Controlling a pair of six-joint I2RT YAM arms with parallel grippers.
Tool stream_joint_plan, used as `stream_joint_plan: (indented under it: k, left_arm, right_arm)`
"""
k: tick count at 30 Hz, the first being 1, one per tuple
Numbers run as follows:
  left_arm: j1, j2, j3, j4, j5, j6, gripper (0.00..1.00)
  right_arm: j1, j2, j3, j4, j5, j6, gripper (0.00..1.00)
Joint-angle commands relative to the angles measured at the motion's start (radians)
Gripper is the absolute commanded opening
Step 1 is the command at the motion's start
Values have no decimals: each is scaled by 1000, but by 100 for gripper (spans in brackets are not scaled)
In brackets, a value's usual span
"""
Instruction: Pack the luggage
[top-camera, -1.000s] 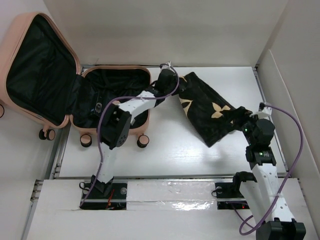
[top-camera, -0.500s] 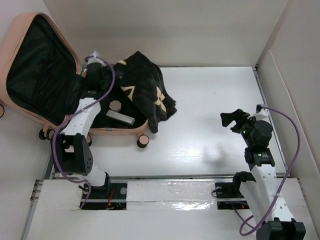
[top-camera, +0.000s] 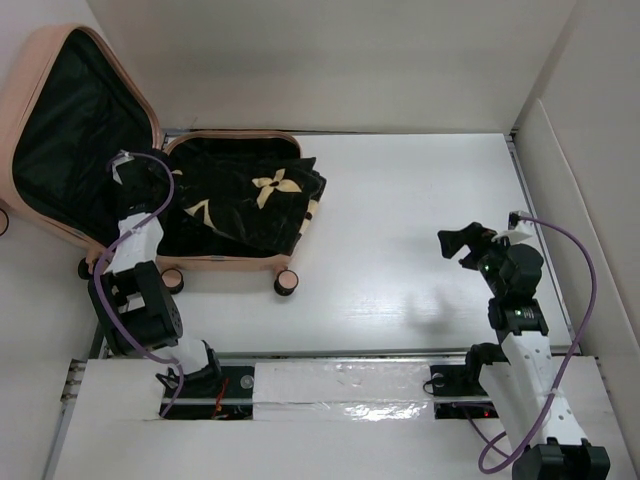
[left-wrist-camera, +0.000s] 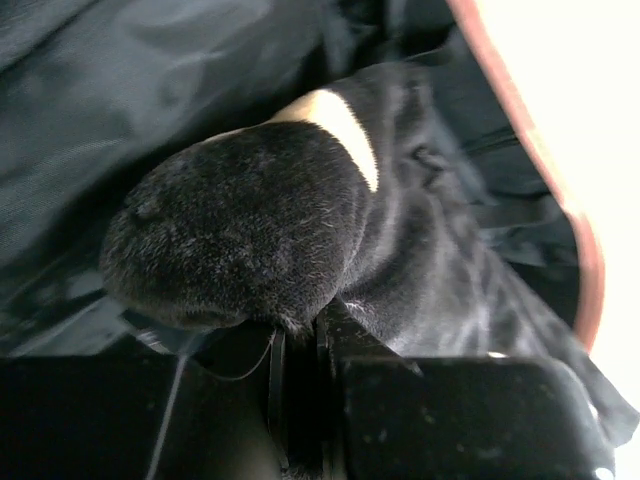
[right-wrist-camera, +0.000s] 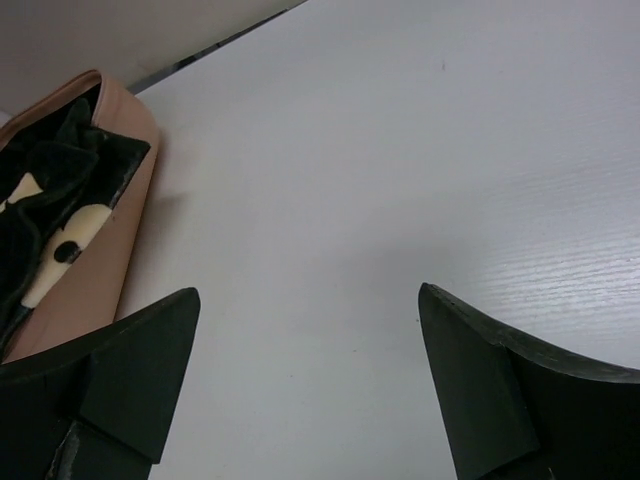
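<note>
**Mia:** Where is the small salmon-pink hard-shell suitcase (top-camera: 225, 265) sitting?

**Ben:** It is lying open at the far left corner of the white tabletop (top-camera: 400, 220). Its lid is standing open on the left side. Its little black-and-pink wheels (top-camera: 287, 283) are pointing at the near edge.

**Mia:** What is lying inside?

**Ben:** A black fuzzy cloth with gold flower prints (top-camera: 250, 200) is filling the bottom half. One bit is lying over the right rim.

**Mia:** What is the left gripper (left-wrist-camera: 298, 335) doing?

**Ben:** It is reaching inside, close to the hinge. Its fingers are pressed together and pinching a fold of the cloth.

**Mia:** And the right gripper (right-wrist-camera: 310, 330)?

**Ben:** It is hanging over the bare right side of the tabletop, well apart from the suitcase. Its fingers are spread wide and holding nothing.

**Mia:** How is the suitcase going to feel?

**Ben:** I am guessing the shell is stiff and smooth, so fingers may be slipping on its round corners. It looks light, and with those wheels a push may be rolling it away.

**Mia:** So where are you thinking of grabbing it?

**Ben:** I am thinking of the lid's thin rim, on the side far from the hinge. The cloth is soft and floppy, so that loose bit is needing a tuck first, or the lid may be squashing it.
</note>
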Motion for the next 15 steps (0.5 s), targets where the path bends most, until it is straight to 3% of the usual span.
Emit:
stream_joint_plan:
  k: [1,3,8,11,12,13,15]
  left_arm:
    - [34,-48,-16,-25,-154,46,0]
    - [58,-49,-22,-38,-240,48,0]
    - [162,-33,-39,-84,-288,28,0]
    - [143,21,7,-111,-287,67,0]
    - [132,58,13,-105,-272,81,6]
    - [120,79,43,-146,-267,83,26]
    - [85,99,50,-147,-235,104,54]
  right_arm:
    - [6,1,8,44,-31,-19,96]
    - [6,-2,8,44,-34,-21,96]
    - [15,-5,3,42,-41,-22,96]
    - [15,1,3,45,-54,-24,96]
    - [15,2,5,47,-54,-24,96]
    - [15,7,5,49,-54,-24,96]
    - [15,12,6,49,-55,-24,96]
